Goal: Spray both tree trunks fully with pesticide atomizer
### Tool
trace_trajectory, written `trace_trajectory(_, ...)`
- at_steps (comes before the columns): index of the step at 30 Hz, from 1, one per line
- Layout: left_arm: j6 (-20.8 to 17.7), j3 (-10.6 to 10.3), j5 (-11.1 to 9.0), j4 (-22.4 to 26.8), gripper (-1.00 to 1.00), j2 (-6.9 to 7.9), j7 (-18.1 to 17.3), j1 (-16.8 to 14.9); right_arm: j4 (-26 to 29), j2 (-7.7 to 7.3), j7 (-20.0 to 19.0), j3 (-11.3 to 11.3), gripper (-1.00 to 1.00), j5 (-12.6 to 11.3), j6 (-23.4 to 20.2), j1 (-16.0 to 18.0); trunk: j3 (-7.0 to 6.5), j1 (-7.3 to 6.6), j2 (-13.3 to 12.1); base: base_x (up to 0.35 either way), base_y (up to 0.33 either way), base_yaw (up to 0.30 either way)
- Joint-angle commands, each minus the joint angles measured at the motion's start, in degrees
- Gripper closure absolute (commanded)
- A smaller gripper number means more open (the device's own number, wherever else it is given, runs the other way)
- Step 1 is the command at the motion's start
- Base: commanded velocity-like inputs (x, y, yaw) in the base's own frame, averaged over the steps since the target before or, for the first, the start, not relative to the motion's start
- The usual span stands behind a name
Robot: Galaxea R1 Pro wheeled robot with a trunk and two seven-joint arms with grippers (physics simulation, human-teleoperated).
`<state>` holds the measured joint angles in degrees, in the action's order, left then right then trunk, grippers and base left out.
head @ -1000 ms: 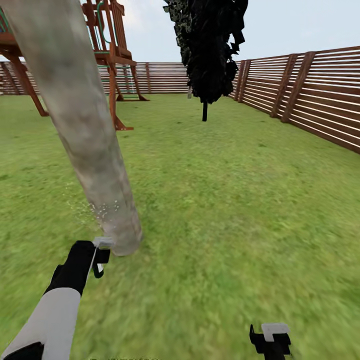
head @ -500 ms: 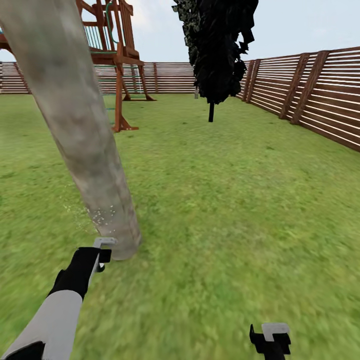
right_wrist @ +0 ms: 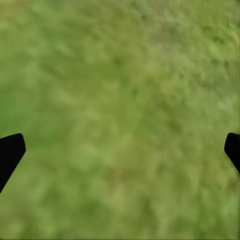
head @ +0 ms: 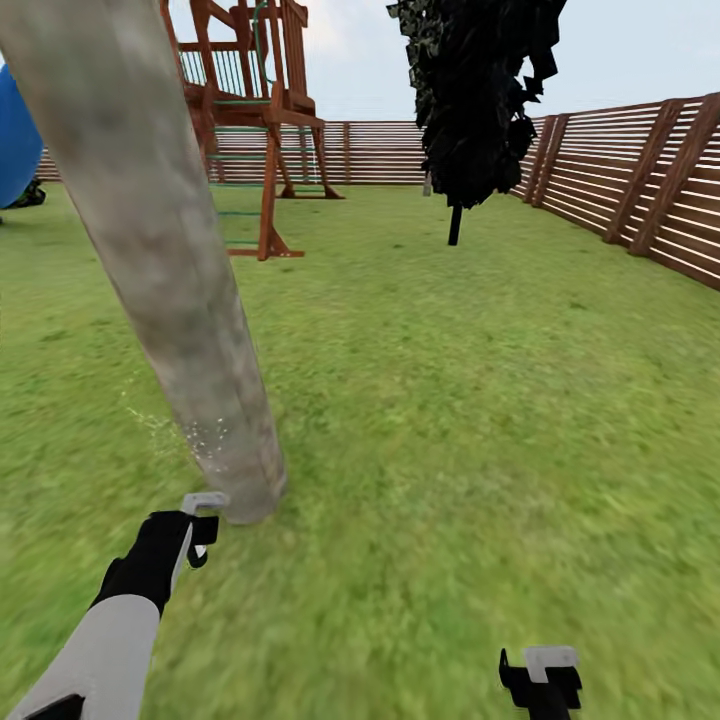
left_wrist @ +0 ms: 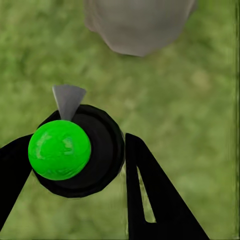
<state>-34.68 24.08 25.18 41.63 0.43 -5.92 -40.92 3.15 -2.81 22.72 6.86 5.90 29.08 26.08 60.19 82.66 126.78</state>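
The left pincer (left_wrist: pixel 75 170) is clamped on the pesticide atomizer (left_wrist: pixel 75 152), its two black fingers (left_wrist: pixel 155 200) pressed against either side of the round black body topped by a bright green cap, with a small grey nozzle jutting from the body toward the tree trunk (left_wrist: pixel 137 25). From the head camera, the left pincer (head: pixel 195 525) sits low and left, just beside the foot of that thick, mottled grey-beige tree trunk (head: pixel 170 270), which leans up and away to the upper left; a faint scatter of pale spray droplets (head: pixel 190 432) hangs against the lower trunk and to its left. The right pincer (head: pixel 540 672) hangs near the bottom right over bare grass lawn (head: pixel 480 420), well apart from the trunk; from its wrist camera the fingers (right_wrist: pixel 10 152) stand spread wide, with nothing between them but blurred grass (right_wrist: pixel 120 120). Far off stand a red-brown wooden play tower (head: pixel 255 120), a dark conifer (head: pixel 480 90), and a brown slatted fence (head: pixel 650 190) running along the right and back. A blue rounded object (head: pixel 15 140) shows at the far left edge.
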Motion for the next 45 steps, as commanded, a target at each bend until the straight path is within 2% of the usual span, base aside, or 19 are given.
trace_trajectory(1,-0.2,0.2,0.7,0.1,1.0,-0.15,-0.6,0.0,0.0,0.0,0.6,0.3,-1.0,0.6,-0.2,0.0,0.05,0.01,0.0,0.186,-0.231,0.006)
trace_trajectory(7,-0.1,0.2,0.7,0.2,1.0,-0.51,-0.6,0.0,-0.1,0.0,0.6,0.3,-1.0,0.6,-0.2,0.0,0.05,0.01,0.0,0.139,-0.25,0.022)
trace_trajectory(15,-0.3,0.2,0.6,0.6,1.0,-0.52,-0.6,-0.1,-0.1,0.07,0.6,0.3,-1.0,0.6,-0.2,0.0,0.05,0.01,0.0,0.088,-0.267,0.257)
trace_trajectory(19,-1.0,0.1,0.6,3.4,1.0,-0.69,-0.8,-0.9,-0.1,0.08,0.6,0.3,-1.0,0.6,-0.2,0.0,0.05,0.01,0.0,0.026,-0.272,0.277)
trace_trajectory(21,-1.2,-2.0,0.7,5.6,1.0,-1.82,-0.8,-1.0,-0.1,0.07,0.6,0.3,-1.0,0.6,-0.2,0.0,0.05,0.01,0.0,0.141,-0.259,0.277)
trace_trajectory(25,-1.8,-2.4,0.5,9.9,1.0,-2.74,-0.8,-0.5,-0.1,0.03,0.6,0.3,-1.0,0.5,-0.2,0.0,0.05,0.01,0.0,0.117,-0.132,0.277)
trace_trajectory(28,-2.5,-2.6,0.5,10.3,1.0,-2.89,-0.8,-0.9,-0.1,0.08,0.6,0.3,-1.0,0.5,-0.2,0.0,0.05,0.01,0.0,0.006,-0.006,0.258)
trace_trajectory(31,-6.3,-2.7,0.0,10.2,1.0,-3.12,-1.0,-0.5,-0.1,-0.02,0.5,0.3,-1.0,0.6,-0.2,0.0,0.05,0.01,0.0,0.001,-0.001,0.056)
trace_trajectory(36,-6.5,-2.8,0.0,10.4,1.0,-3.26,-1.1,-0.3,-0.1,-0.21,0.5,0.3,-1.0,0.6,-0.2,0.0,0.05,0.01,0.0,0.0,-0.046,0.002)
trace_trajectory(45,-6.6,-2.8,0.0,10.4,1.0,-3.65,-0.7,-1.0,-0.1,-0.09,0.5,0.3,-1.0,0.6,-0.2,0.0,0.05,0.01,0.0,0.0,-0.263,0.013)
